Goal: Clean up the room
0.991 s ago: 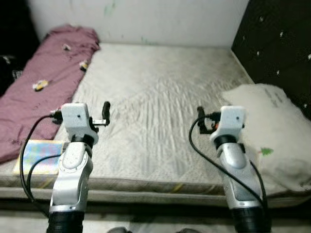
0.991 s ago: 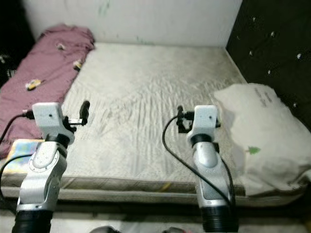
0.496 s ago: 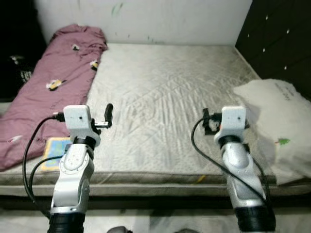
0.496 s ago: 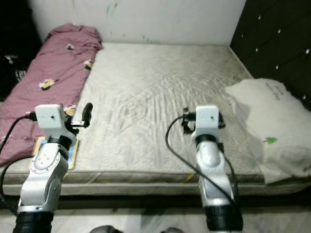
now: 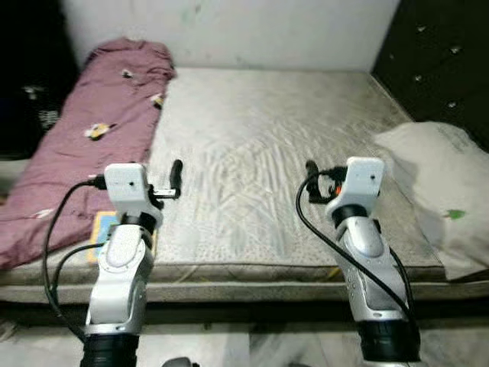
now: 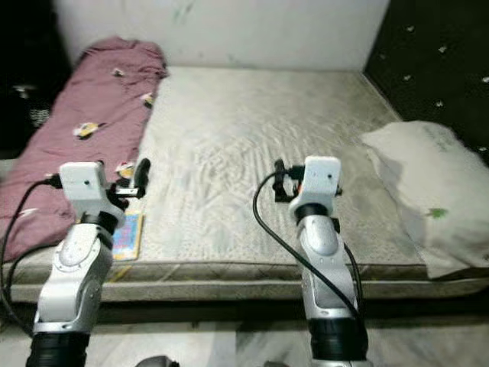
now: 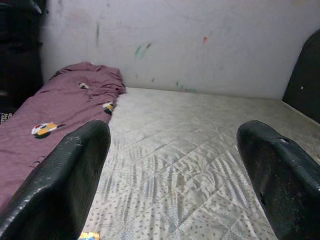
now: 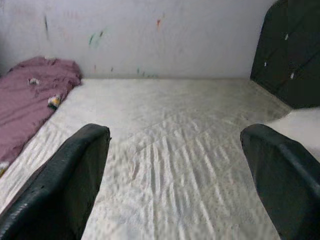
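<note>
Left gripper point(image 7: 170, 175) and right gripper point(image 8: 175, 175) raised over bare mattress point(image 5: 260, 138), fingers spread wide, blanket point(image 5: 84, 145) beyond the left gripper, pillow point(image 5: 447, 191) beside the right, book point(image 6: 128, 233) under the left arm.

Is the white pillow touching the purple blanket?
Apart. The left eye view shows the pillow at the mattress's right side, the blanket at its left.
</note>
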`<state>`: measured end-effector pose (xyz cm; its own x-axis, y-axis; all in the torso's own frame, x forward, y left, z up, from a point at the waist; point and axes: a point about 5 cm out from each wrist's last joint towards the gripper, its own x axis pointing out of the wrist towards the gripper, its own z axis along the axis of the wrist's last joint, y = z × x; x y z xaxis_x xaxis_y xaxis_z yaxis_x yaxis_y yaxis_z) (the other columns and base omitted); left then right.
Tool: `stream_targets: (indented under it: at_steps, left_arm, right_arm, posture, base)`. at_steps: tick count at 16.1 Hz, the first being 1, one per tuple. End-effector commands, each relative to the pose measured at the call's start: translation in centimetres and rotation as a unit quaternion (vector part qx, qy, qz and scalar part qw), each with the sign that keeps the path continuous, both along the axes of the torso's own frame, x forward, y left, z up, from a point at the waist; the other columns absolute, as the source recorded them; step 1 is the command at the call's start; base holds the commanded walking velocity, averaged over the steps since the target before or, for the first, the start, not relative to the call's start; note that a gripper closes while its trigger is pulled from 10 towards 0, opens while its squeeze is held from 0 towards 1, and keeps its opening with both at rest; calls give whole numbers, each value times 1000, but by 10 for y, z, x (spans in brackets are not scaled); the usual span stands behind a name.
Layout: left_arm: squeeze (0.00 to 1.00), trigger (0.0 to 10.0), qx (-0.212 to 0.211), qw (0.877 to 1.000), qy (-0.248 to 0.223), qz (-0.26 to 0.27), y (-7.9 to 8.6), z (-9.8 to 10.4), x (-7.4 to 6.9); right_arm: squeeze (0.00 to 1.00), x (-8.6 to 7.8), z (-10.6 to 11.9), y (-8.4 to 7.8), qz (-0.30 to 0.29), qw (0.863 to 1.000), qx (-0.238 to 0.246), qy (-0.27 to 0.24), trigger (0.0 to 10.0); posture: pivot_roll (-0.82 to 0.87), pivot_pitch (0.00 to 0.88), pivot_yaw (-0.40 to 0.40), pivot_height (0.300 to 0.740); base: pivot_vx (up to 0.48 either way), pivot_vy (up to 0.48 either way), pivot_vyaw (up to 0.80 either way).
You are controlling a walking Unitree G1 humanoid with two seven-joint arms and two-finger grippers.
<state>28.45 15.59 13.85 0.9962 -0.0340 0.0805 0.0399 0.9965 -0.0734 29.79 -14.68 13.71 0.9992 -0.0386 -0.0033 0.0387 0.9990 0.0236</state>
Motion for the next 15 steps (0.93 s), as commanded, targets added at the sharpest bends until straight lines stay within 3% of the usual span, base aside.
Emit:
stream_targets:
  at_steps: [1, 3, 7, 15]
  left_arm:
    - [0, 10000, 1, 1000, -4, -5, -1, 2, 1]
    - [0, 10000, 1, 1000, -7, -12, -1, 4, 3]
    - [0, 10000, 0, 1000, -10, -19, -3, 6, 4]
    - [0, 10000, 0, 1000, -12, -19, -4, 6, 5]
  right_arm:
    - [0, -3, -2, 0, 5, 1000, -1, 1, 10000]
    - [0, -1, -1, 3, 16, 1000, 14, 9, 10000]
    - [0, 2, 1, -4, 2, 1000, 22, 4, 10000]
    - [0, 2, -3, -4, 8, 1000, 26, 14, 10000]
  posture:
    - [-1, 0, 1, 740]
    - [-5, 0, 9, 740]
    - [-9, 0, 11, 740]
    - [-9, 0, 6, 740]
  base:
    - [0, 0, 0]
    - [0, 0, 0]
    - [0, 0, -800]
    - [0, 0, -100]
